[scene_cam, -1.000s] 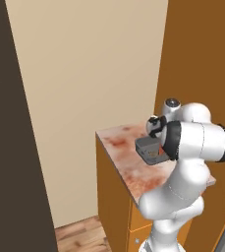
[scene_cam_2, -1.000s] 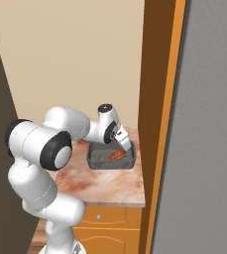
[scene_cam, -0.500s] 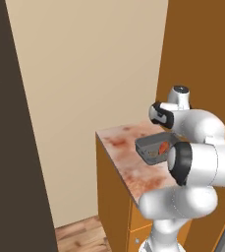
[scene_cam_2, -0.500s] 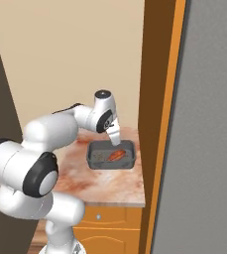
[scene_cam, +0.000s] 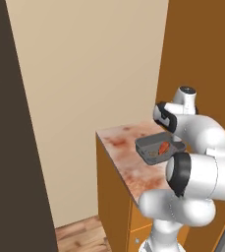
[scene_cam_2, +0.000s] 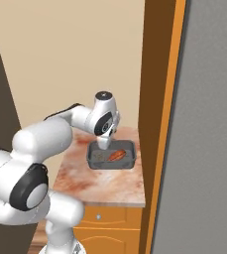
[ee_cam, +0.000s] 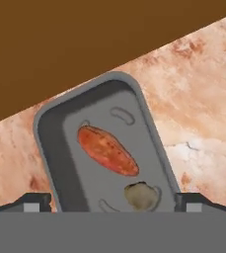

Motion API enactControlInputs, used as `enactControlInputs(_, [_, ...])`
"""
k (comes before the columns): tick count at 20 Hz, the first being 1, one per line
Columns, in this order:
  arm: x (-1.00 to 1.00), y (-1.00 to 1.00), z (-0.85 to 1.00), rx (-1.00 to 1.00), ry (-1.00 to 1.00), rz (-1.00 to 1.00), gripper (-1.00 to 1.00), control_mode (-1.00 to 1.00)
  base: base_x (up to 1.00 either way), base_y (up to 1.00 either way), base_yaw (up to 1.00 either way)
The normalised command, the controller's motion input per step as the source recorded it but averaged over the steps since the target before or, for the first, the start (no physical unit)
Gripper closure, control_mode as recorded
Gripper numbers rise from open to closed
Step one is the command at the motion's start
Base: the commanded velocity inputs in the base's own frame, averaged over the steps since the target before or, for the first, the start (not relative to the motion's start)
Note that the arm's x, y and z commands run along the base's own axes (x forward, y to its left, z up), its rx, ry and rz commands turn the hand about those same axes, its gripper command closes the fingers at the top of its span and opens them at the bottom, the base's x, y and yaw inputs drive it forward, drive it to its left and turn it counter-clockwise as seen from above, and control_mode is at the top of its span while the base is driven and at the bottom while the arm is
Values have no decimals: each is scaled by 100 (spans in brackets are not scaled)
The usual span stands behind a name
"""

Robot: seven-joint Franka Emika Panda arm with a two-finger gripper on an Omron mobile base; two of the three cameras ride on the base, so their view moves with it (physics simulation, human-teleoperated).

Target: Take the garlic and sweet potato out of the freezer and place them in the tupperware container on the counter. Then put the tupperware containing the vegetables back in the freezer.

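While over the tub: fingers (ee_cam: 112,203) spread wide, holding nothing
Tub (ee_cam: 50,143): on the surface (ee_cam: 198,99)
Inside: sweet potato (ee_cam: 107,149) beside garlic (ee_cam: 140,195)

Flat even light, perhaps slightly soft.

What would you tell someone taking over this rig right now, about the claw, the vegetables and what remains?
Claw: open, empty, poised over the tupperware container, tips either side of its near end.
Tupperware container: on the counter, by the orange cabinet wall.
Sweet potato and garlic: both lying inside the container, apart from each other.
Freezer: its grey door stands at the right of the right base view.
Done: both vegetables are in the container.
Left: grasp the container, carry it to the freezer, set it on a shelf.
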Motion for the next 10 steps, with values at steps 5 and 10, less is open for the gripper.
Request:
enactControlInputs(5, [-14, 12, 0, 23, 0, -83, -100, -100, 0, 0, 0])
enactControlInputs(10, [-16, 32, 0, 24, 0, -74, -100, -100, 0, 0, 0])
